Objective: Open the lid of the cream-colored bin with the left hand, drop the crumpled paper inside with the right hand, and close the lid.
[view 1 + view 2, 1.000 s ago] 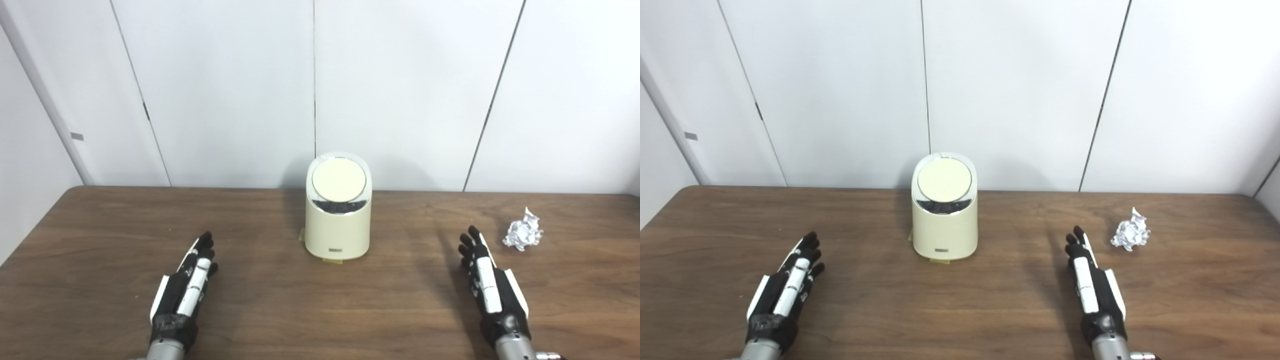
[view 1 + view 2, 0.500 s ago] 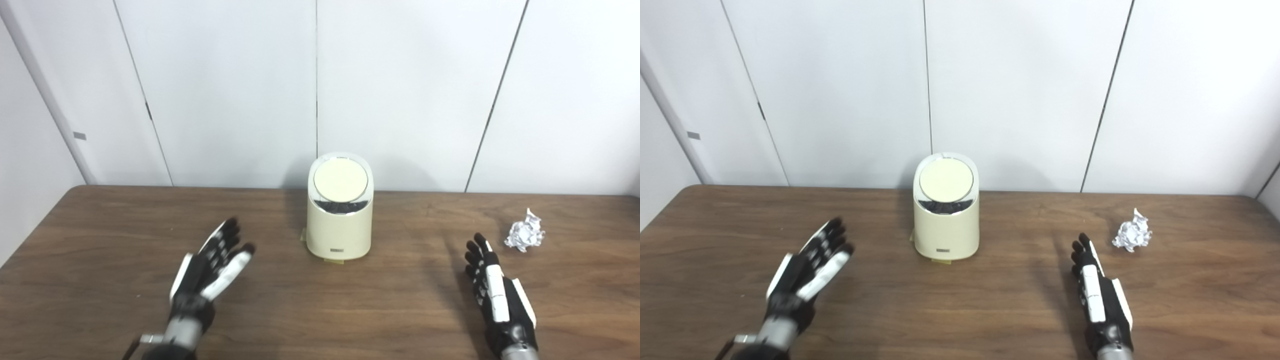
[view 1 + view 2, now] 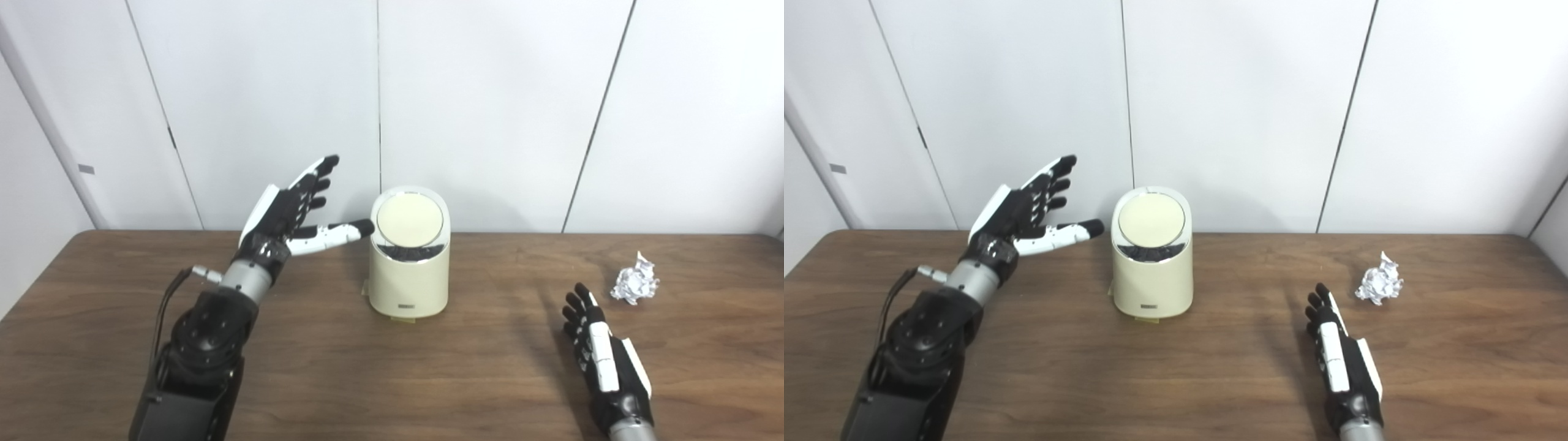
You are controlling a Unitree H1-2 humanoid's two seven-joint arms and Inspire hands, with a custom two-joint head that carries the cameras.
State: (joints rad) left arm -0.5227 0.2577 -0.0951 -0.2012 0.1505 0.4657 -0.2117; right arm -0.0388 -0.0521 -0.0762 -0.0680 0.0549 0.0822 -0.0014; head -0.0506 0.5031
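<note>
Bin [image 3: 408, 269] lid [image 3: 410, 220] shut; my left hand [image 3: 288, 211], spread and empty, hovers left of it; I'd hook its front edge gently.

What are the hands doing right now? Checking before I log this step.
Left hand: open, raised beside the bin, holding nothing.
Right hand: open, fingers apart, low over the table, holding nothing.

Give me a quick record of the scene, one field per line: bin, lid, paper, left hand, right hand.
bin: cream-colored bin upright on the table, mid-back
lid: round lid closed
paper: crumpled paper on the table, right of the bin, untouched
left hand: left hand raised, open, thumb pointing at the lid edge; contact unclear
right hand: right hand open, low over the table, short of the paper
</note>
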